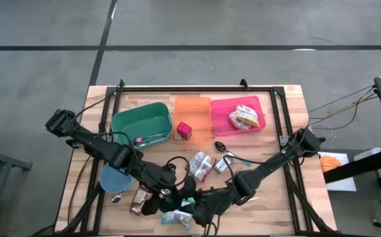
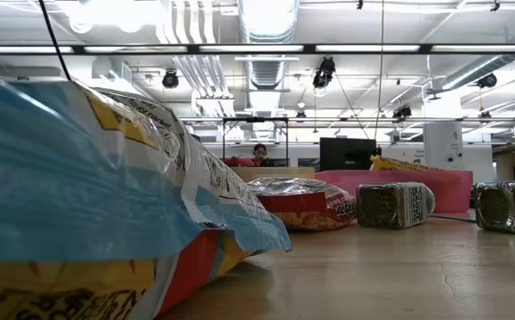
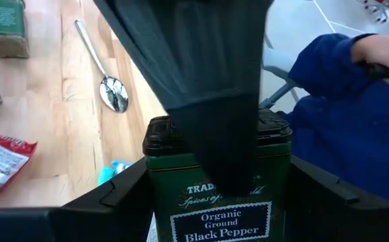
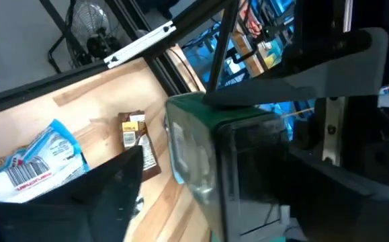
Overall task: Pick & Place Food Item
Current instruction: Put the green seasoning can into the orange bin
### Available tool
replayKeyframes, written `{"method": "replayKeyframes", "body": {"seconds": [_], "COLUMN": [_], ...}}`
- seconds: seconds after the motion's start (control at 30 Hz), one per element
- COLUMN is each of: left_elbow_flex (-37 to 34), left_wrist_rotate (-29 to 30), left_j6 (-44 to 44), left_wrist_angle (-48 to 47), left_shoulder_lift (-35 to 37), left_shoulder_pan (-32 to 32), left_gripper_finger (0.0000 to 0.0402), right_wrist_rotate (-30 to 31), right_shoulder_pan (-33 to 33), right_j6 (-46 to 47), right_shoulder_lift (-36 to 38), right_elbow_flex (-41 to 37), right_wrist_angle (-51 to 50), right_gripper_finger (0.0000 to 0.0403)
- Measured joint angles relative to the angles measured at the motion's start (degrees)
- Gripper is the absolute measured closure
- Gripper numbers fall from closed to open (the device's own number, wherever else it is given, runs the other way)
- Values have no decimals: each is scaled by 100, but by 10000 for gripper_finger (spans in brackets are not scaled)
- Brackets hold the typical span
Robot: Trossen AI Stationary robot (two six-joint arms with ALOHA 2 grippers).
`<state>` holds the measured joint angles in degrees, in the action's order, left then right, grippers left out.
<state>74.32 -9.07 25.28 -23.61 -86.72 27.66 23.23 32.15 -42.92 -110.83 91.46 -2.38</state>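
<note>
Pepper tin (image 3: 181, 195), green with a black lid, is off the tabletop (image 1: 289, 197) at the near edge, where the two arms meet in the high view. The left gripper (image 3: 218, 202) pinches it by two opposite sides, label facing the wrist camera. The right gripper (image 4: 228, 188) straddles the same tin with its jaws spread; one of its fingers (image 3: 214, 101) crosses the front of the tin, and bare wood shows between the other and the tin wall, so I judge it has no hold yet.

Handling: a small metal tin, stiff and not fragile, probably light. Its painted sides look smooth and may slip under a shallow grip. The flat walls below the lid are the sound place to take hold (the lid itself may lift off). With both grippers crowded on one small body, a release before the second grip is firm would likely drop it.

Surface: pale wood planks inside a black frame. At the far side stand a green tub (image 1: 141, 122), an orange tub (image 1: 193, 108) and a pink tub (image 1: 220, 125). Loose items lie about, among them a spoon (image 3: 110, 91), a snack bar (image 4: 137, 141), a large snack bag (image 2: 79, 196) close to the low camera, and a jar (image 2: 395, 204) on its side.

Room: open workspace with strip lighting. A blue sleeve (image 3: 335, 101) shows beyond the tabletop edge, and a fan (image 4: 93, 40) stands on the floor.
</note>
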Motion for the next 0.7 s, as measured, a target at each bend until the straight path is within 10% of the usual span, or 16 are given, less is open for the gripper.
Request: {"method": "replayKeyframes", "body": {"seconds": [0.43, 0.7], "left_elbow_flex": [-17, -17], "left_wrist_rotate": [-251, -319], "left_j6": [-94, 41], "left_wrist_angle": [129, 143], "left_shoulder_lift": [-7, -7], "left_shoulder_pan": [4, 4], "left_gripper_finger": [140, 114], "right_wrist_rotate": [-130, -123], "right_shoulder_pan": [-60, -47], "right_j6": [-198, -112], "right_shoulder_lift": [7, 7], "right_elbow_flex": [15, 13], "right_wrist_angle": [21, 34], "right_gripper_finger": [271, 278]}}
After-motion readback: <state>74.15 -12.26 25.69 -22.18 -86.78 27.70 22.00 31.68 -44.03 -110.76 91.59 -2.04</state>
